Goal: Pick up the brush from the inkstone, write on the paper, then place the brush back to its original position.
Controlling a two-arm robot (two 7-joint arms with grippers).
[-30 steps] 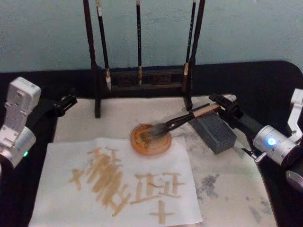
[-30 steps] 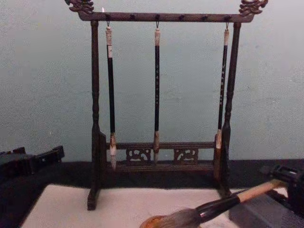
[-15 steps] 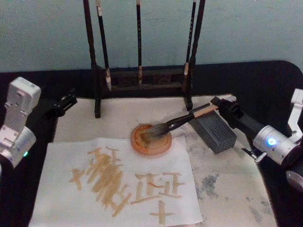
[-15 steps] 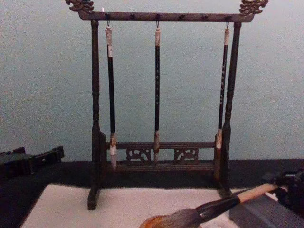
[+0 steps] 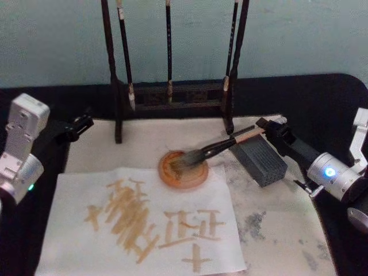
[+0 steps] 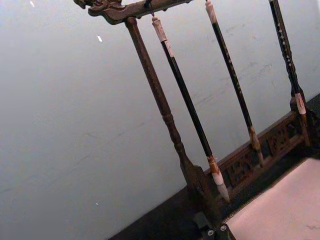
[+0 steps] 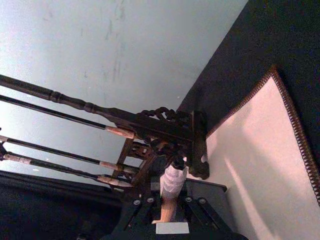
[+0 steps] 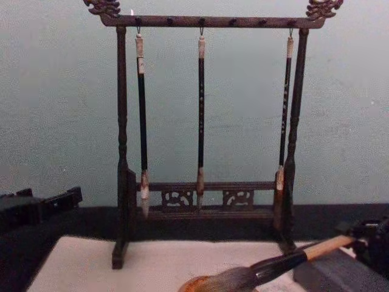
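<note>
Paper [image 5: 172, 253] lies nearest on the table [image 5: 299, 98], marked with tan strokes. Just beyond it the brush [image 5: 215, 148] has its bristles in the round inkstone [image 5: 195, 179], and the handle slants up across a grey block [image 5: 261, 163]. My right hand [image 5: 275, 131] is at the end cap, fingers [image 7: 194, 210] narrowly apart on either side. My left hand [image 5: 80, 123] is parked at the left edge; grip state: fully open. Farthest is the rack [image 5: 172, 95] with three thin brushes.
</note>
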